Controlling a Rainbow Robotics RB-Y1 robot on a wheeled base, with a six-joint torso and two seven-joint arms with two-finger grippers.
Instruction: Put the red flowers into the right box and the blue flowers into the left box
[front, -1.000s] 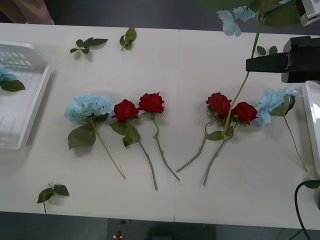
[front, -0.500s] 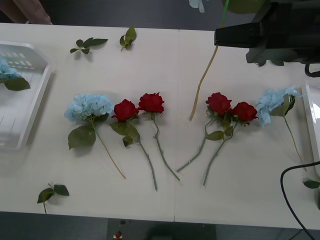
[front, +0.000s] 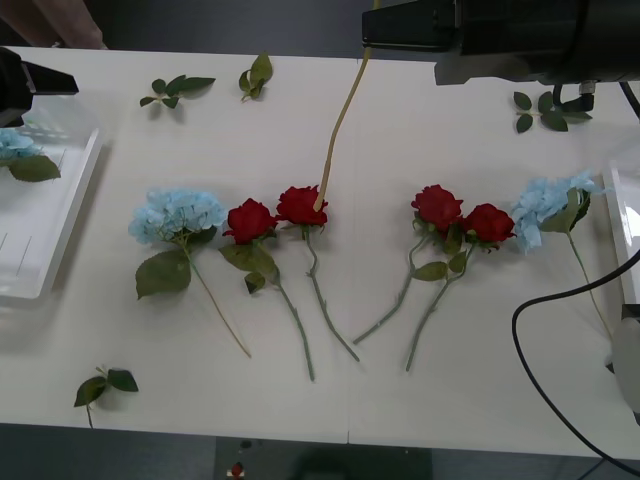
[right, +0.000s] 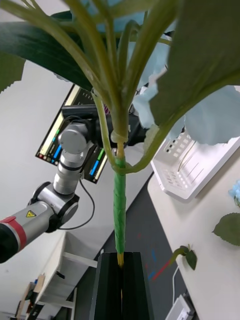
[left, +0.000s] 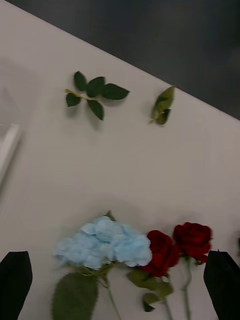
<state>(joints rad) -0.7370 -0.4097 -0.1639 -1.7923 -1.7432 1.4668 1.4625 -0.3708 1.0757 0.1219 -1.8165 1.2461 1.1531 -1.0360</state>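
Hanging from your right gripper (right: 121, 262) is a pale blue flower with a long thin yellow-green stem (front: 338, 130). The gripper is pinched tight on that stem, high over the back of the white desk (front: 480, 330). The stem points down toward the dark red roses (front: 302, 205), its long line nearly straight up and down. The white plastic left box (front: 55, 215) lies far to the left. Your left gripper (left: 120, 280) is open wide, near that box.

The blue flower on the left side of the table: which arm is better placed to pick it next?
Probably the left. The left gripper is open above that blue flower, while the right gripper is shut on another blue flower's stem.
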